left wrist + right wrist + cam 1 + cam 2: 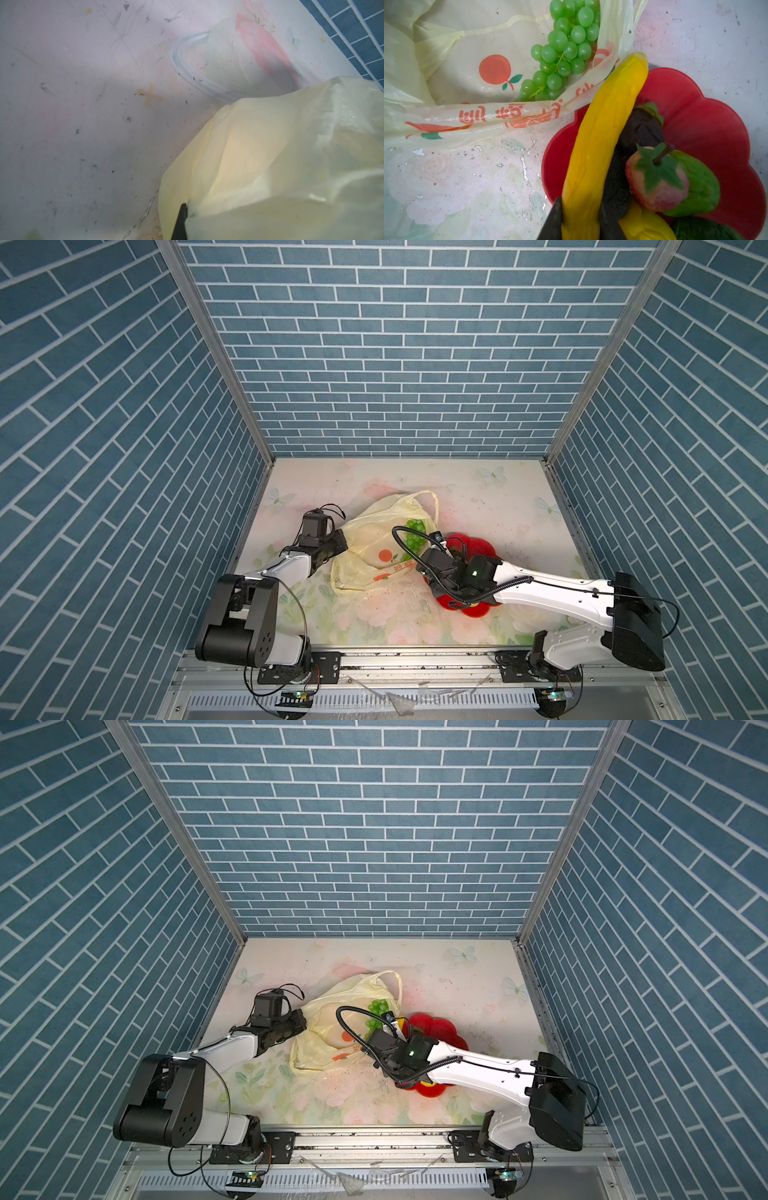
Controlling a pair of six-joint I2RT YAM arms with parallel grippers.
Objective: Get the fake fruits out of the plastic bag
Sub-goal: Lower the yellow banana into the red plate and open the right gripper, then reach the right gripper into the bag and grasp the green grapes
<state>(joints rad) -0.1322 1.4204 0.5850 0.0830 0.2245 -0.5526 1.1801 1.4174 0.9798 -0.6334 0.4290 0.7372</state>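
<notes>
right gripper (580, 209) clamps the banana (606, 116) over the red plate (708, 124), right of the plastic bag (365, 549); left gripper (340, 543) pinches its left edge; grapes (564, 52) lie inside.

Yellow bag (365, 549), green grapes (414, 536) at its edge, red plate (478, 544) beside

The plastic bag (365, 556) lies mid-desk (498, 497), and the plate (482, 545) is just right of it, seemingly touching. The grape bunch (564, 52) sits in the bag's mouth, on the plate side. The banana (604, 128), in the right tool (581, 220), crosses the plate's rim, with the strawberry (656, 180) beside it on the plate. The left tool (340, 546) pinches the bag's left edge.
</notes>
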